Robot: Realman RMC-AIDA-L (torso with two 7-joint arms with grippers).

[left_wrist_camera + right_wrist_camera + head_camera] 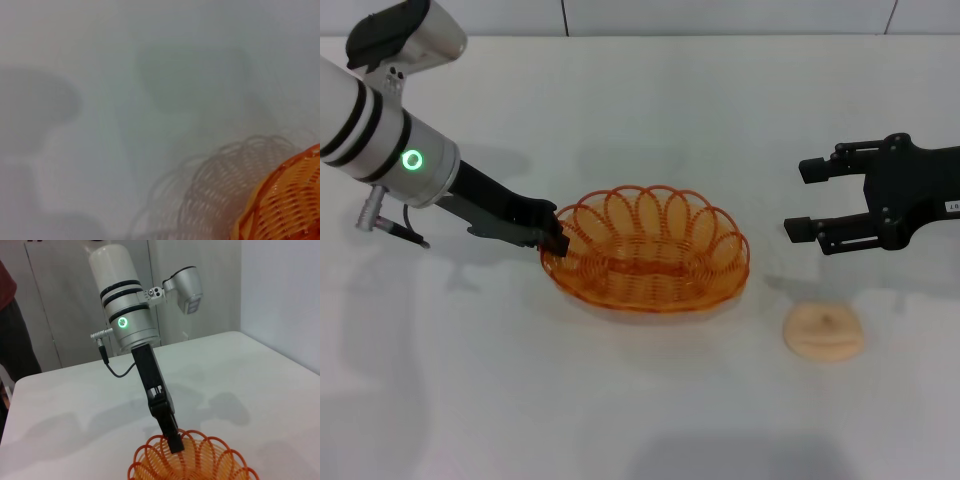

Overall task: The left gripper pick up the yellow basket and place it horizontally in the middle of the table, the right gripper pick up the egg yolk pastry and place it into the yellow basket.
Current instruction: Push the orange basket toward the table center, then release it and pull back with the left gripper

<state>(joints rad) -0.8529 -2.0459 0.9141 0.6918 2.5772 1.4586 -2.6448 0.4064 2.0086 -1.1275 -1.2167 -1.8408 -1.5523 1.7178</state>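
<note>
The yellow basket [648, 250] sits lengthwise across the middle of the white table [620, 110]. My left gripper [556, 238] is at the basket's left rim, its jaws closed on the wire edge. The right wrist view shows the same grip [174, 441] at the basket's rim [200, 462]. A corner of the basket [287, 202] shows in the left wrist view. The egg yolk pastry [824, 331] lies on the table to the right of the basket. My right gripper [800, 199] is open and empty, hovering above and behind the pastry.
The basket casts a looped shadow on the table [150, 125] in the left wrist view. Cabinet doors [60, 300] stand beyond the table's far edge, and a person's leg [12, 335] shows there.
</note>
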